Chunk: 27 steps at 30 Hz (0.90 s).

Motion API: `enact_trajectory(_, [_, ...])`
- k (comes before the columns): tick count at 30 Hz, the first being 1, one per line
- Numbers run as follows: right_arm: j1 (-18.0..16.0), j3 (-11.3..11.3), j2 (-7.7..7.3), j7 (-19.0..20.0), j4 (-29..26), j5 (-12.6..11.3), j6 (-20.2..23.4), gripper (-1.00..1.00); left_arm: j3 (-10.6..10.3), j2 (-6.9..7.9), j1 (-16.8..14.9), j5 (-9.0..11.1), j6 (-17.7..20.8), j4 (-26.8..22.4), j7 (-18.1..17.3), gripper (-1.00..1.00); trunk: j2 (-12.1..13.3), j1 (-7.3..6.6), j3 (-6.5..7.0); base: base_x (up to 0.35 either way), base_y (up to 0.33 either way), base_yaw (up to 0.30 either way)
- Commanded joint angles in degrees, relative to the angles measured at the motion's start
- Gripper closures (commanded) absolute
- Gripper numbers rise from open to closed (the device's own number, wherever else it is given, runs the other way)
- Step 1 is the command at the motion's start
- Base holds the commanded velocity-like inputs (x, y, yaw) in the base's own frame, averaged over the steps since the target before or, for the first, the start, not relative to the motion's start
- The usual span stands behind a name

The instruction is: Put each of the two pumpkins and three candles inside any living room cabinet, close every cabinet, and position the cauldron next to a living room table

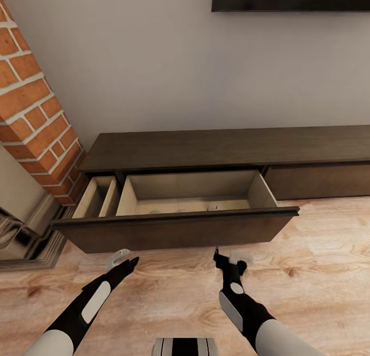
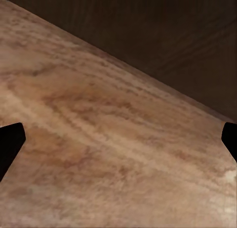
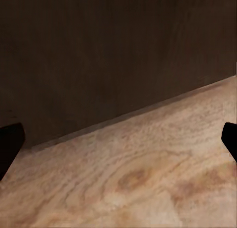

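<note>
The cabinet [image 1: 226,148] runs lengthwise along the wall, its drawer [image 1: 174,227] pulled out toward the robot. Both the left gripper [image 2: 118,144] and right gripper [image 3: 118,144] are spread wide, holding nothing

Two black robot arms with white oval forearm panels and white upper sleeves; a black-and-white striped trunk top sits between them.

Cabinet [image 1: 226,148]: dark-brown wood outside, pale beige drawer insides. Floor [image 1: 318,274]: light tan wood grain with darker knots. Brick column [image 1: 36,114]: red-orange with pale mortar; wall [image 1: 154,63]: plain grey-white.
</note>
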Motion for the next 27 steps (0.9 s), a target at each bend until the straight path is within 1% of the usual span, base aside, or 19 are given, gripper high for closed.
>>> enact_trajectory(1, [-0.1,1.2,-0.06,-0.7,0.0,0.3,-1.8,-1.0,-0.4,0.07,0.0,0.5,-0.1,-0.1,1.6,-1.0,0.0,-0.01,-0.04,0.0,0.0,0.0])
enact_trajectory(4, [-0.1,2.2,-0.02,-1.4,0.0,1.7,-3.8,-1.0,-1.5,0.01,0.1,0.5,-1.4,-1.7,5.6,-1.0,0.0,-0.01,-0.04,0.0,0.0,0.0])
enact_trajectory(6, [-0.1,2.5,-0.01,-1.5,0.0,2.0,-4.3,-1.0,-3.0,0.02,0.3,0.5,-3.6,-3.7,6.9,-1.0,0.0,-0.01,-0.04,0.0,0.0,0.0])
enact_trajectory(7, [-0.1,2.5,-0.01,-1.5,0.0,2.1,-4.4,-1.0,-3.3,0.03,0.3,0.5,-4.5,-4.1,7.0,-1.0,0.0,-0.01,-0.04,0.0,0.0,0.0])
enact_trajectory(8, [-0.1,2.6,0.0,-1.5,0.0,2.1,-4.5,-1.0,-4.3,0.05,0.4,0.5,-7.6,-4.9,7.4,-1.0,0.0,-0.01,-0.04,0.0,0.0,0.0])
enact_trajectory(11, [-0.1,2.7,0.0,-1.2,0.0,2.2,-4.6,-1.0,-5.3,0.01,0.6,0.5,-13.5,-5.6,8.2,-1.0,0.0,-0.01,-0.04,0.0,0.0,0.0])
enact_trajectory(12, [-0.1,2.7,0.0,-1.2,0.0,2.2,-4.6,-1.0,-5.5,0.0,0.6,0.5,-14.3,-5.6,8.3,-1.0,0.0,-0.01,-0.04,0.0,0.0,0.0])
enact_trajectory(13, [-0.1,2.7,0.0,-1.0,0.0,2.2,-4.7,-1.0,-6.6,0.02,0.7,0.5,-16.4,-5.7,8.5,-1.0,0.0,-0.01,-0.04,0.0,0.0,0.0])
enact_trajectory(15, [-0.1,2.7,0.0,-0.9,0.0,2.2,-4.7,-1.0,-8.4,0.13,0.7,0.4,-18.6,-5.8,8.7,-1.0,0.0,-0.01,-0.04,0.0,0.0,0.0])
enact_trajectory(17, [-0.1,2.7,0.0,-0.9,0.0,2.2,-4.7,-1.0,-9.5,0.18,0.8,0.2,-20.3,-5.8,8.8,-1.0,0.0,-0.01,-0.04,0.0,0.0,0.0])
enact_trajectory(19, [-0.1,2.7,0.0,-0.9,0.0,2.2,-4.7,-1.0,-10.5,0.15,0.8,-1.1,-22.4,-5.8,8.9,-1.0,0.0,-0.01,-0.04,0.0,0.0,0.0])
enact_trajectory(20, [-0.1,2.7,0.0,-0.8,0.0,2.2,-4.7,-1.0,-10.7,0.12,0.8,-2.2,-23.1,-5.7,9.0,-1.0,0.0,-0.01,-0.04,0.0,0.0,0.0])
enact_trajectory(21, [-0.1,2.7,0.0,-0.8,0.0,2.2,-4.7,-1.0,-10.8,0.11,0.8,-2.8,-23.3,-5.6,9.0,-1.0,0.0,-0.01,-0.04,0.0,0.0,0.0])
enact_trajectory(23, [-0.1,2.7,0.0,-0.8,0.0,2.2,-4.7,-1.0,-11.0,-0.01,0.8,-5.7,-24.0,-4.1,9.0,-1.0,0.0,-0.01,-0.04,0.0,0.0,0.0])
enact_trajectory(24, [-0.1,2.7,0.0,-0.7,0.0,2.2,-4.7,-1.0,-11.1,-0.05,0.8,-6.3,-24.2,-3.5,9.0,-1.0,0.0,-0.01,-0.04,0.0,0.0,0.0])
enact_trajectory(27, [-0.1,2.8,0.0,-0.6,0.1,2.2,-5.1,-1.0,-11.2,-0.09,0.8,-7.0,-25.1,-2.8,9.0,-1.0,0.0,-0.01,-0.04,0.0,0.0,0.0])
